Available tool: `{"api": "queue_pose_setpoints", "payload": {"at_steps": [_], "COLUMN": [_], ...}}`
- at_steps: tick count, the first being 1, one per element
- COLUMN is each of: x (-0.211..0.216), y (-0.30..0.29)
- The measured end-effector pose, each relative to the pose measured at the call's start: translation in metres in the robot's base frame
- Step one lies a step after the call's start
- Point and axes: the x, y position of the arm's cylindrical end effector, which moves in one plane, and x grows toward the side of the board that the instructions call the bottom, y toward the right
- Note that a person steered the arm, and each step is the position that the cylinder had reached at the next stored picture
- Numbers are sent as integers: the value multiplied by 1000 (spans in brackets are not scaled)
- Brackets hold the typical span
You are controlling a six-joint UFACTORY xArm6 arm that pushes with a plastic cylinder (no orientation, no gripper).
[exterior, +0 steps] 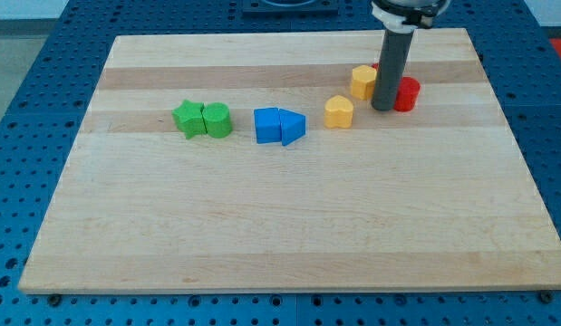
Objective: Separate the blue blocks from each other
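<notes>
A blue cube [267, 125] and a blue triangular block [294, 128] sit touching side by side near the middle of the wooden board [280, 226]. My tip [383, 108] is well off to their right, at the view's upper right. It stands between a yellow block [362, 81] on its left and a red block [406, 93] on its right, partly hiding the red one.
A yellow heart-shaped block [339, 111] lies between the blue pair and my tip. A green star-shaped block [188, 119] and a green cylinder [217, 119] touch each other left of the blue cube. Another red piece [374, 67] peeks out behind the rod.
</notes>
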Motion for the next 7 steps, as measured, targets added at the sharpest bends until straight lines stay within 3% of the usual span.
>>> {"api": "queue_pose_setpoints", "payload": {"at_steps": [5, 7], "x": [-5, 49], "y": [-113, -152]}}
